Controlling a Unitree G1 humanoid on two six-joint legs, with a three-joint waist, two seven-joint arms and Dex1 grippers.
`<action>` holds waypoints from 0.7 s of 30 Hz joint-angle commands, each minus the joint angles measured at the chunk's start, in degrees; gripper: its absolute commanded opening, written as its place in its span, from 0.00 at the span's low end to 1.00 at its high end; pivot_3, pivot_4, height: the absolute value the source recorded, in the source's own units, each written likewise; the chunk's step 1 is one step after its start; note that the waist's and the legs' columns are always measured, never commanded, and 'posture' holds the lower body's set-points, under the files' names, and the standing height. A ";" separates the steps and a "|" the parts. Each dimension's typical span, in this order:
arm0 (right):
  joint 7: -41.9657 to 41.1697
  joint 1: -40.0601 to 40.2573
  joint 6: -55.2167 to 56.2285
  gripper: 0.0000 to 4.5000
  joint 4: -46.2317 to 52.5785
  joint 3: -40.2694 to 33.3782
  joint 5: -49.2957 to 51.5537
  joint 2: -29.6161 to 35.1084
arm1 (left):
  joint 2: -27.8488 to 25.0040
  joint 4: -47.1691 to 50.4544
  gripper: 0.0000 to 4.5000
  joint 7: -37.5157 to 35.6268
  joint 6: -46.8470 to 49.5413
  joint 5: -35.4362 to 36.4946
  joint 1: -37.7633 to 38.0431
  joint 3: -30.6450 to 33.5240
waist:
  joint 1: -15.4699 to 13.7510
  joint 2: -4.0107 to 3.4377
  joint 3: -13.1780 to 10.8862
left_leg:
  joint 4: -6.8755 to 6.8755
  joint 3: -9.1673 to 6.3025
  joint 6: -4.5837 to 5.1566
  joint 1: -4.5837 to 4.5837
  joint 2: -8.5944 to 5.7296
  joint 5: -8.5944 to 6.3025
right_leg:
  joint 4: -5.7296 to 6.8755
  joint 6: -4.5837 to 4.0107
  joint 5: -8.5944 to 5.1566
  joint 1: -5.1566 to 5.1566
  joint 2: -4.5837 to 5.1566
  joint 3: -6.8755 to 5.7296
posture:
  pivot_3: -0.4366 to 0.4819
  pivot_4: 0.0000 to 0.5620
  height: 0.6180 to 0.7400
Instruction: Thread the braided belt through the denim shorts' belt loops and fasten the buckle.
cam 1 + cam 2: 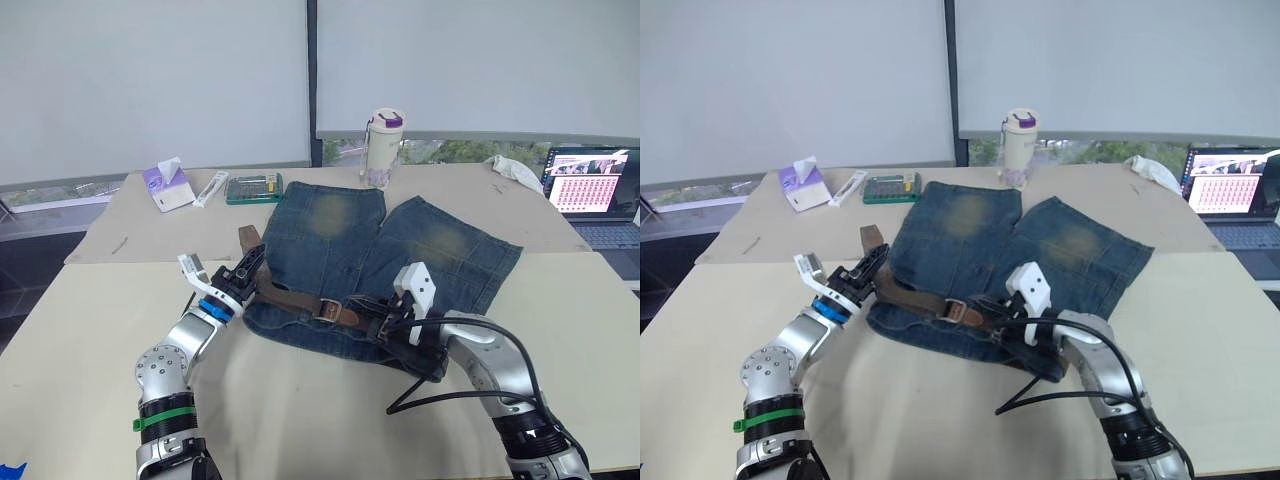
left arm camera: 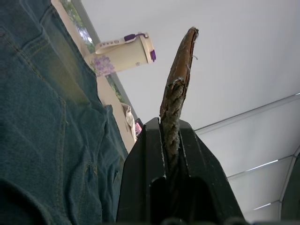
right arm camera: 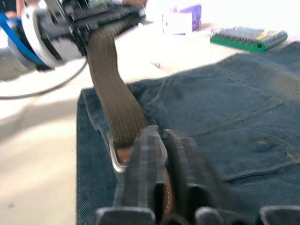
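Note:
The denim shorts (image 1: 380, 250) lie flat on the table with the waistband toward me. The braided belt (image 1: 295, 298) runs across that waistband, and its silver buckle (image 1: 328, 308) lies near the middle. My left gripper (image 1: 250, 268) is shut on the belt near its free end, whose tip (image 2: 180, 65) sticks out past the fingers. My right gripper (image 1: 378, 325) is nearly shut on nothing, above the brown strap by the buckle (image 3: 114, 161). Between the two grippers the strap (image 3: 115, 108) slopes down to the buckle. I cannot make out the belt loops.
At the back of the table stand a lidded cup (image 1: 384, 146), a green box (image 1: 254, 188), a white packet (image 1: 211, 188) and a tissue pack (image 1: 167, 186). An open laptop (image 1: 595, 190) and a white cloth (image 1: 515, 170) sit far right. A black cable (image 1: 440, 395) loops beside my right arm.

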State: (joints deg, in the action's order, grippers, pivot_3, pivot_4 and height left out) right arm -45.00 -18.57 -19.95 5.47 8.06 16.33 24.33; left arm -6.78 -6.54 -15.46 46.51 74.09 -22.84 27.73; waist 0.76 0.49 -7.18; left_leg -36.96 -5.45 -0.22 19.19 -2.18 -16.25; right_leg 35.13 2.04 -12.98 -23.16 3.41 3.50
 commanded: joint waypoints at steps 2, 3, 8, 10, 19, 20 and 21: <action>-1.28 -2.53 3.98 0.00 -1.74 2.10 -3.19 0.24 | -0.87 0.44 0.00 -1.77 -1.22 -0.65 1.07 0.18 | 0.03 0.00 0.00 | 0.00 0.00 0.00 0.00 0.00 0.00 | 0.00 0.00 0.00 -0.01 -0.01 0.00 | 0.48 0.27 1.00; -1.48 -2.71 4.34 0.00 -1.99 2.22 -3.42 0.14 | -0.85 0.38 0.00 -1.89 -1.33 -0.70 1.22 0.19 | 0.05 0.00 0.00 | 0.01 0.00 0.00 0.00 0.00 0.00 | 0.00 0.00 0.00 -0.01 -0.02 0.00 | 0.48 0.27 1.00; -2.03 -4.12 4.55 0.00 -2.40 2.86 -3.42 -1.35 | -0.93 0.01 0.00 -3.02 -1.61 -1.47 2.17 0.21 | 0.08 0.00 0.00 | 0.02 -0.01 0.00 0.00 0.02 0.00 | 0.00 0.00 0.00 -0.01 -0.02 0.00 | 0.48 0.27 1.00; -2.44 -4.57 4.20 0.00 -2.10 3.44 -3.13 -2.16 | -0.99 -0.57 0.00 -3.28 -2.03 -1.70 2.28 0.64 | 0.08 0.00 0.00 | 0.02 -0.02 0.00 0.00 0.02 0.00 | -0.01 0.00 0.00 -0.01 -0.02 -0.01 | 0.48 0.27 1.00; -2.53 -5.48 5.38 0.00 -4.60 4.81 -5.75 -2.89 | -1.14 -1.88 0.00 -4.61 -3.24 -2.83 2.63 0.45 | 0.08 0.00 0.00 | 0.03 -0.04 -0.01 0.00 0.03 0.00 | -0.01 0.00 0.00 -0.02 -0.01 -0.01 | 0.48 0.27 1.00; -2.64 -5.38 5.36 0.00 -4.53 4.93 -5.95 -2.73 | -1.12 -1.97 0.00 -4.72 -3.32 -2.92 2.71 0.41 | 0.08 0.00 0.00 | 0.04 -0.04 -0.01 0.00 0.03 0.00 | -0.01 0.00 0.00 -0.02 -0.01 -0.02 | 0.48 0.27 1.00; -2.60 -5.30 5.25 0.00 -4.44 5.06 -6.16 -2.73 | -1.10 -2.21 0.00 -4.89 -3.40 -3.08 2.82 0.39 | 0.09 0.00 0.00 | 0.04 -0.04 0.00 0.00 0.03 0.00 | -0.01 0.00 0.00 -0.02 -0.02 -0.03 | 0.48 0.27 1.00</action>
State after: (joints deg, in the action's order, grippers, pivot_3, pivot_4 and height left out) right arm -47.43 -23.40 -16.25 -0.07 13.02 10.43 21.42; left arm -7.25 -9.16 -19.30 43.95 71.49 -20.22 27.78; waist 0.85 0.48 -7.18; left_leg -36.91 -5.49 -0.22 19.20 -2.15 -16.25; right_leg 35.11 2.04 -12.98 -23.19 3.39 3.47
